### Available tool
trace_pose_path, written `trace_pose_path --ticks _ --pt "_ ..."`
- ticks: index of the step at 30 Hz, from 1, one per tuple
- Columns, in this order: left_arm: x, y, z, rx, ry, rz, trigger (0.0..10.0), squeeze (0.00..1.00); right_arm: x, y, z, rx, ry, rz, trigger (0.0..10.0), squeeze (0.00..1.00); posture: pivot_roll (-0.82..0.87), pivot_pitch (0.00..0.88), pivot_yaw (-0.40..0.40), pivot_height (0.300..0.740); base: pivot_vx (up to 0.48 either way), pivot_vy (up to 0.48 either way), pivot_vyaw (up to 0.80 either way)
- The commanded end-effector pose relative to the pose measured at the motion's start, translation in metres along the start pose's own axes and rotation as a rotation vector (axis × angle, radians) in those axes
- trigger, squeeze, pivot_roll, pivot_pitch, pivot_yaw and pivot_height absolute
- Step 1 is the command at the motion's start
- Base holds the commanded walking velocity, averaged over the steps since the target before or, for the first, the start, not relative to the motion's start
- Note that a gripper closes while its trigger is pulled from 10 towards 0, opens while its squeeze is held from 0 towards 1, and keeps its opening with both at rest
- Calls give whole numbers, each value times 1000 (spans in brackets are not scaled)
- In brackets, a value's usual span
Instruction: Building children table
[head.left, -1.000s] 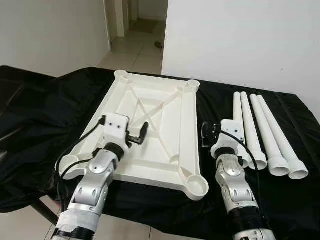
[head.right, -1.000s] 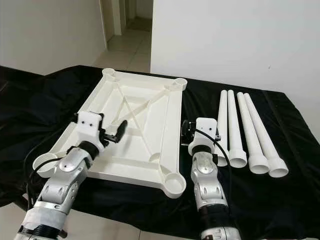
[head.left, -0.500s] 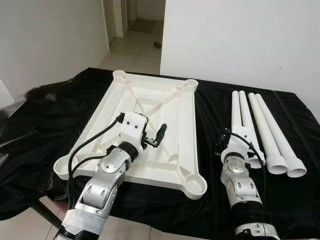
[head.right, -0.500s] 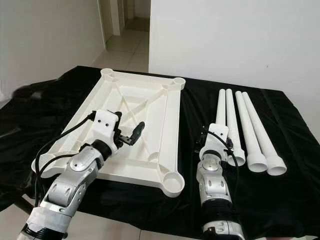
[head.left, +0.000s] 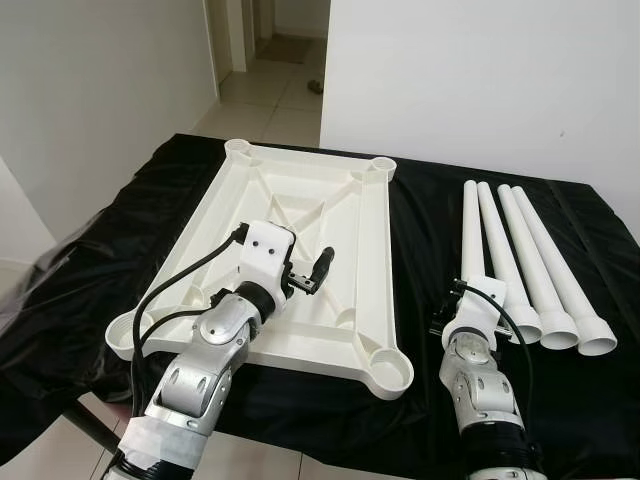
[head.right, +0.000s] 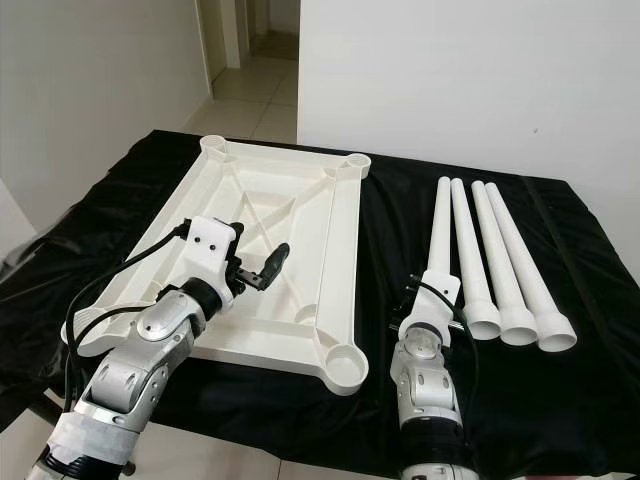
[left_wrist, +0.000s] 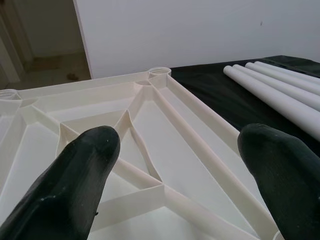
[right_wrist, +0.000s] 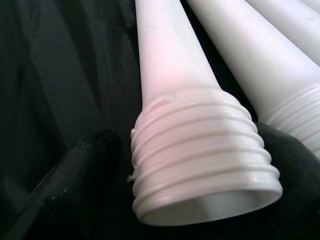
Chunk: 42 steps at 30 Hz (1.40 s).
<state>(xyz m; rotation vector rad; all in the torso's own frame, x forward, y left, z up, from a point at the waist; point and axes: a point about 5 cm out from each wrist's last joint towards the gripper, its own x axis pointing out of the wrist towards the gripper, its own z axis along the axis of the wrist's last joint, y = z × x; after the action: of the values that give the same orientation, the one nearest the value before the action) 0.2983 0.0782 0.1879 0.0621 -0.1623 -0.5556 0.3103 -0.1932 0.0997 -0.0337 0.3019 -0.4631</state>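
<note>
Black fingers of the right pincer (head.right: 428, 300) are set one on each side of the threaded end of the nearest leg (right_wrist: 195, 145), parted and not yet closed on it, a placement judged to prepare a grasp by the thick end. The left pincer (head.left: 318, 270) is held wide open and empty above the inverted tabletop (head.left: 230, 230), whose corner sockets (head.left: 392, 373) face upward to receive the threads. Three more legs (head.left: 535, 265) are laid parallel on the black-draped bench (head.left: 430, 200).

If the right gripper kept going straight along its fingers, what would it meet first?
Probably the threaded wide end of the leftmost white plastic table leg, which sits between the open fingers of the right gripper; contact is unclear.
</note>
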Motion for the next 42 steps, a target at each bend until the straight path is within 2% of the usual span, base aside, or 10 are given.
trace_pose_path --ticks 1,17,18,19,20,23,36,37,38,42 --pt "0 -8 3 4 -5 -99 10000 0 -4 4 -22 -15 92 40 10000 0 8 32 -18 740 0 0 0" --pt "2 -9 3 5 -5 -86 10000 0 7 0 -14 27 3 168 10000 0 9 18 -11 740 0 0 0" --pt "2 -9 4 7 -6 -84 10000 0 8 1 -15 30 -2 194 5686 0 9 18 -11 740 0 0 0" --pt "2 -9 4 7 -6 -84 10000 0 8 1 -15 30 -2 194 5686 0 9 18 -11 740 0 0 0" --pt "2 -9 4 9 -6 -81 10000 0 7 3 -16 33 -8 228 39 0 11 22 -12 740 0 0 0" --pt "2 -8 3 13 -4 -76 10000 0 4 8 -17 46 -36 311 0 0 13 25 -13 740 0 0 0" --pt "1 -11 3 11 2 -107 10000 0 0 9 -15 13 -111 362 0 0 13 29 -15 740 0 0 0" --pt "1 -13 3 6 0 -121 10000 0 -1 9 -14 16 -137 369 0 0 14 31 -16 740 0 0 0" --pt "-1 -16 4 -20 -7 -190 10000 0 -9 8 -1 41 -267 391 0 0 7 31 -10 740 0 0 0" --pt "-4 -22 8 -93 -12 -324 10000 0 -25 8 20 81 -483 430 0 0 8 29 -8 740 0 0 0"
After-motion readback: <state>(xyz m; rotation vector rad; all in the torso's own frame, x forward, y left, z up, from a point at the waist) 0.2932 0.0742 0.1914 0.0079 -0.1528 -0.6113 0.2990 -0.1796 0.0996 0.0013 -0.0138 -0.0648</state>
